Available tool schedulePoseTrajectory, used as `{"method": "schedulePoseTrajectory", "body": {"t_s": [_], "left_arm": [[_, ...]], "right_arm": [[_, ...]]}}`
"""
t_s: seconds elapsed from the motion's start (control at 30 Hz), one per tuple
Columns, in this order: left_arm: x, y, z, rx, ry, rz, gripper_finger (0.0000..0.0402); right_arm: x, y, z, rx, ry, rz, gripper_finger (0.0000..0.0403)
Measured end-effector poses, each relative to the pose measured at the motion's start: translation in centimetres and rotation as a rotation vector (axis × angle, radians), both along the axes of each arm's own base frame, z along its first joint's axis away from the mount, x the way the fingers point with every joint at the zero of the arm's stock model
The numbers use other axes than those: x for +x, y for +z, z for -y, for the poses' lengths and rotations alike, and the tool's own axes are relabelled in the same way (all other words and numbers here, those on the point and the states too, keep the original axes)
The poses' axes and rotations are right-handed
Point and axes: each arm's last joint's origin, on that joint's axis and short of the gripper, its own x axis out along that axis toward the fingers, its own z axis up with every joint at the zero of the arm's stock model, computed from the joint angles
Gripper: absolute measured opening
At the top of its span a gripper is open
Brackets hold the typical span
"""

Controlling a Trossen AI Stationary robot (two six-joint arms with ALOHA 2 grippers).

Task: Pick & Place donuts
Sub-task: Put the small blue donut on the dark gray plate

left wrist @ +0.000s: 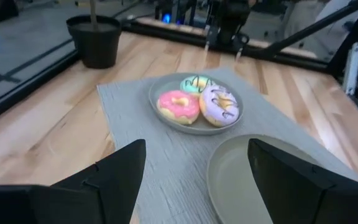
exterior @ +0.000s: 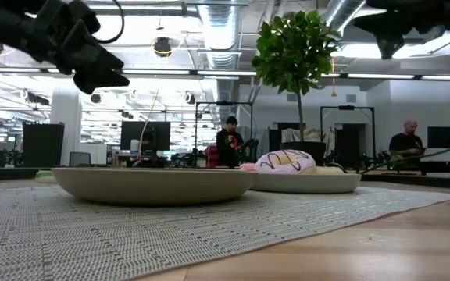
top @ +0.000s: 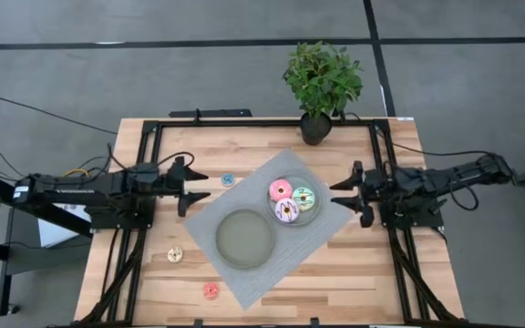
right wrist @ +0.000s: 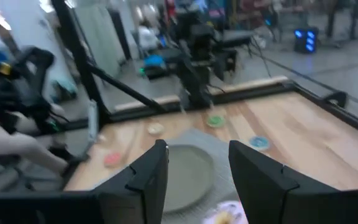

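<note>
A grey mat (top: 264, 228) is lying slantwise on the wooden surface (top: 390, 282), carrying two plates; the donuts (top: 291, 199) (pink, purple-white, green-iced) are sitting in the plate (top: 314, 212) nearer the potted plant (top: 322, 87). Both the left tool (top: 199, 186) and right tool (top: 340, 195) are hovering spread and empty. People are sitting in the room behind.

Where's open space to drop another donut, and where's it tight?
The empty plate on the grey mat is bare. The plate beside it is crowded with the pink donut, purple-white donut and mint-green donut.
</note>
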Motion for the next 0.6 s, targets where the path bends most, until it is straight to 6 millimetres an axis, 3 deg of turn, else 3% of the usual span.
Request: {"method": "schedulePoseTrajectory", "body": {"t_s": [0.17, 0.37, 0.6], "left_arm": [[1.9, 1.3, -0.6, -0.016, 0.028, -0.109, 0.0277], [5.3, 2.7, -2.1, -0.043, 0.08, -0.302, 0.0277], [9.8, 2.1, -4.6, -0.129, 0.093, -0.633, 0.0277]], "right_arm": [[-0.8, -2.8, -0.3, 0.069, 0.034, 0.079, 0.016], [-1.3, -4.1, -0.5, 0.082, 0.065, 0.145, 0.0164], [-1.5, -5.4, -0.4, 0.08, 0.063, 0.219, 0.0162]]}}
